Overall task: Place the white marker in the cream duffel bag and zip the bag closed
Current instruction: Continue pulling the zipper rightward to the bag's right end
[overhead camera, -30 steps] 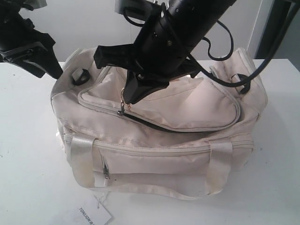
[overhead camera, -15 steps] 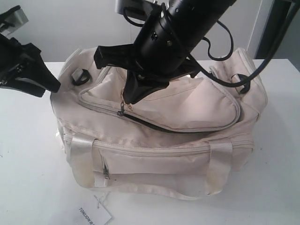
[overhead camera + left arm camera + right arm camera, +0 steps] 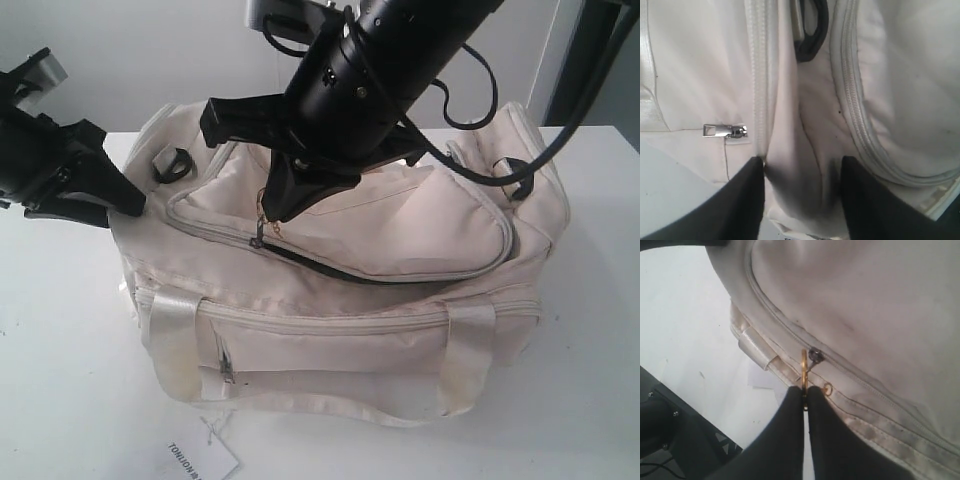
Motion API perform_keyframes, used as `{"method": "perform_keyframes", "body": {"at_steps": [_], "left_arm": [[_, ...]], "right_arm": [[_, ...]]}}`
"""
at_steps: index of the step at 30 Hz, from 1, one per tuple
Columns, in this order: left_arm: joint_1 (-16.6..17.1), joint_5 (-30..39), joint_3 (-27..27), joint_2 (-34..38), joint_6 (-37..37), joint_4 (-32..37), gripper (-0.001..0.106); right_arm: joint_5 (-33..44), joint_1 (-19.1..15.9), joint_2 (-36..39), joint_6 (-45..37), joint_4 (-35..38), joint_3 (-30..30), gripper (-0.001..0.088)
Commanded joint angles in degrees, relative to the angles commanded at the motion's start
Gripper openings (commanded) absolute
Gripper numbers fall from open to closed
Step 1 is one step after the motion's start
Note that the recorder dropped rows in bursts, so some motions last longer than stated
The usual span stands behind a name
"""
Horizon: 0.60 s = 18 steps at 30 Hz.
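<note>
Cream duffel bag (image 3: 400, 225), zip (image 3: 330, 263) part open: right gripper (image 3: 805, 390) pinches the gold ring pull (image 3: 803, 367), left gripper (image 3: 801, 162) has just moved in, jaws wide astride a fold (image 3: 790, 120) at the bag's end, likely bracing for zipping; white marker unseen.

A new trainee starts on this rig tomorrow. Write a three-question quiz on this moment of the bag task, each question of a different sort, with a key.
1. Multiple choice: what is the right gripper shut on?
A) the gold ring pull
B) a shiny strap
C) the paper tag
2. True or false: the top zip of the cream duffel bag is fully closed.
3. Short answer: how do the jaws of the left gripper stand?

Key
1. A.
2. False: a dark gap shows along it.
3. Apart, with a fold of the bag's end fabric between them.
</note>
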Motion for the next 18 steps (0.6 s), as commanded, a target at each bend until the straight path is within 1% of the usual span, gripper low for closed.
{"method": "perform_keyframes", "body": {"at_steps": [1,2,5,6,16,18], "left_arm": [[0.0,0.24,0.32,0.0,0.26,-0.09,0.03],[0.0,0.49,0.56,0.0,0.26,-0.09,0.021],[0.0,0.83,1.73,0.0,0.26,-0.09,0.003],[0.0,1.23,2.04,0.0,0.37,-0.09,0.0],[0.0,6.06,2.72,-0.11,1.07,-1.44,0.0],[0.0,6.06,2.72,-0.11,1.17,-1.44,0.0]], "right_arm": [[0.11,0.0,0.0,-0.11,0.0,0.0,0.0],[0.23,0.0,0.0,-0.11,0.0,0.0,0.0],[0.37,0.0,0.0,-0.63,0.0,0.0,0.0],[0.49,0.0,0.0,-0.74,-0.13,0.0,0.0],[1.25,0.0,0.0,-1.34,-1.74,0.0,0.0],[1.25,0.0,0.0,-1.34,-1.74,0.0,0.0]]}}
